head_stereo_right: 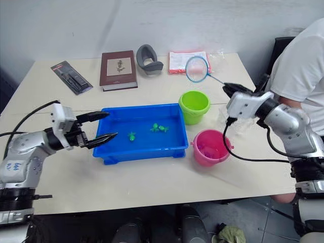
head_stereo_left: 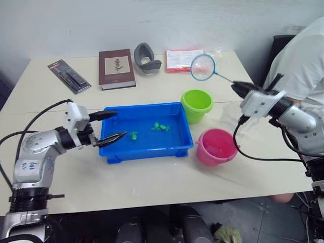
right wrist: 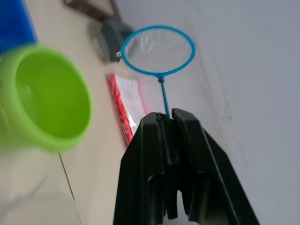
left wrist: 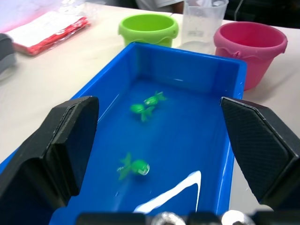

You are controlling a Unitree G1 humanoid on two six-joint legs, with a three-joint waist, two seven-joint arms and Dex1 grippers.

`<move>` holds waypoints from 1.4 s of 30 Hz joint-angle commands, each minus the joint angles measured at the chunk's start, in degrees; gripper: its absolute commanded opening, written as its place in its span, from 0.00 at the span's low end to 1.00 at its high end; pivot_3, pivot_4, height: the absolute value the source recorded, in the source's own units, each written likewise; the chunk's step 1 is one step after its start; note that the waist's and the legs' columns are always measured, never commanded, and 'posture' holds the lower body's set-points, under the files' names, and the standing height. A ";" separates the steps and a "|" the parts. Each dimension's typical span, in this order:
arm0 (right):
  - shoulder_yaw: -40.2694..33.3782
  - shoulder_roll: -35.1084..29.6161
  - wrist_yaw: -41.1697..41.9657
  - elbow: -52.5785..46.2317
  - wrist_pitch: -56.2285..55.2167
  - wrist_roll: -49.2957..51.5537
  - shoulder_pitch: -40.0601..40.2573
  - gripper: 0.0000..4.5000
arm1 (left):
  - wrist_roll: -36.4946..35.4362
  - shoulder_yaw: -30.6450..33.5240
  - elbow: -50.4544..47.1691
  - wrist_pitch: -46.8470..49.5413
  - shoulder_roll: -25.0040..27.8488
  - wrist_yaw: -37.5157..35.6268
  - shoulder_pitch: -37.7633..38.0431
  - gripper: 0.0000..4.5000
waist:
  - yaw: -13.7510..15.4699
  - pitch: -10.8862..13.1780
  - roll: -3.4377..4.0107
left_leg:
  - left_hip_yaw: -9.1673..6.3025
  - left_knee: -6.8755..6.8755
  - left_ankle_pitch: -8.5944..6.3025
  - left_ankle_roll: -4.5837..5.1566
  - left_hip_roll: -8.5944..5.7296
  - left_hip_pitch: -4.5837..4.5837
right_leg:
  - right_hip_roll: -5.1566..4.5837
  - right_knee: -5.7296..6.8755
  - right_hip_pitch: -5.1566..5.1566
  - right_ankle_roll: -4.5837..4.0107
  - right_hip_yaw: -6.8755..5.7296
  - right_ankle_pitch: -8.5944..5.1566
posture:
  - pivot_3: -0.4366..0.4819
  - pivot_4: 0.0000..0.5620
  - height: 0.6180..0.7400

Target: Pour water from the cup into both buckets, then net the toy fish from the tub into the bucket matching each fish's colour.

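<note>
Right gripper (head_stereo_right: 229, 89): its two black fingers are pinched tight on the thin handle of the net (head_stereo_right: 197, 68), holding the hoop up in the air behind the green bucket (head_stereo_right: 195, 106).
Left gripper (head_stereo_left: 112, 126): its fingers are wide apart and hold nothing. They reach over the left end of the blue tub (head_stereo_left: 178, 145).
Toy fish (left wrist: 135, 167): three green ones lie in the tub.
Pink bucket (head_stereo_left: 217, 147): just beside the tub's right end, in front of the green bucket.
Clear cup (left wrist: 202, 25): between the two buckets, past the tub.

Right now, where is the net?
The net is held in the right gripper, raised on the robot's right, beyond the green bucket.
</note>
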 commanded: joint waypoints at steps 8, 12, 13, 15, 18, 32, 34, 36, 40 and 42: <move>0.61 -4.21 13.67 -36.10 63.62 44.21 4.52 0.00 | -1.90 5.69 2.96 -0.92 5.82 -5.30 2.22 0.99 | 1.33 -0.01 -0.01 | -0.17 0.00 -0.11 0.17 -0.03 -0.09 | -0.13 -0.08 0.02 -0.07 -0.20 -0.02 | 0.48 0.27 1.00; 1.10 -1.64 8.65 -37.50 73.91 46.67 1.89 0.00 | -2.06 5.42 2.53 -0.70 5.58 -4.88 2.11 0.99 | 1.28 -0.01 -0.02 | -0.15 0.02 -0.19 0.30 -0.12 -0.08 | -0.28 -0.07 0.02 -0.07 -0.21 -0.01 | 0.48 0.27 1.00; 2.15 -1.33 8.17 -37.20 74.87 45.24 1.23 0.00 | -2.09 5.38 2.28 -0.60 5.40 -4.66 2.25 0.99 | 1.24 -0.01 -0.02 | -0.14 0.02 -0.20 0.30 -0.12 -0.08 | -0.28 -0.08 0.02 -0.06 -0.21 -0.01 | 0.48 0.27 1.00; 3.86 -0.90 6.83 -36.34 79.78 44.90 -0.38 0.00 | -2.02 5.29 1.82 -0.64 5.01 -4.29 2.68 0.99 | 1.08 -0.01 -0.02 | -0.13 0.02 -0.21 0.28 -0.13 -0.09 | -0.28 -0.08 0.02 -0.06 -0.22 -0.01 | 0.48 0.27 1.00; 7.40 0.45 6.39 -35.29 85.72 44.21 -3.75 0.00 | -1.81 5.13 1.36 -0.78 4.53 -3.97 3.23 0.99 | 0.78 -0.01 -0.02 | -0.13 0.01 -0.23 0.24 -0.10 -0.11 | -0.24 -0.10 0.00 -0.08 -0.26 -0.01 | 0.48 0.27 1.00; 17.48 9.56 8.80 -18.60 98.81 37.46 -19.90 0.00 | -0.82 3.68 0.91 -1.44 3.44 -3.57 2.90 0.99 | 0.63 -0.02 -0.02 | -0.07 0.02 -0.23 0.26 -0.11 -0.18 | -0.23 -0.12 -0.05 -0.07 -0.25 -0.01 | 0.48 0.27 1.00; 18.10 9.66 9.85 -17.23 98.86 36.68 -21.18 0.00 | -0.79 3.52 0.76 -1.58 3.43 -3.50 2.99 0.99 | 0.63 -0.01 -0.02 | -0.08 0.02 -0.23 0.25 -0.08 -0.19 | -0.21 -0.12 -0.06 -0.08 -0.28 -0.01 | 0.48 0.27 1.00; 19.08 8.97 11.01 -16.85 98.80 35.87 -21.85 0.00 | -0.85 3.56 0.55 -1.63 3.46 -3.39 3.18 0.99 | 0.64 -0.01 -0.02 | -0.08 0.02 -0.24 0.24 -0.07 -0.23 | -0.20 -0.12 -0.08 -0.08 -0.30 -0.01 | 0.48 0.27 1.00; 19.83 7.61 11.67 -17.80 98.34 33.82 -21.17 0.00 | -1.14 4.23 -0.32 -1.66 3.73 -3.41 4.44 0.99 | 0.62 -0.01 -0.02 | -0.08 0.02 -0.25 0.26 -0.09 -0.25 | -0.21 -0.12 -0.08 -0.07 -0.31 -0.01 | 0.48 0.27 1.00; 19.37 7.33 11.43 -18.88 99.09 33.62 -20.20 0.00 | -1.45 5.19 -1.16 -1.47 4.13 -3.45 5.95 0.99 | 0.54 -0.02 -0.02 | -0.09 0.01 -0.26 0.25 -0.08 -0.25 | -0.21 -0.13 -0.08 -0.07 -0.31 -0.01 | 0.48 0.27 1.00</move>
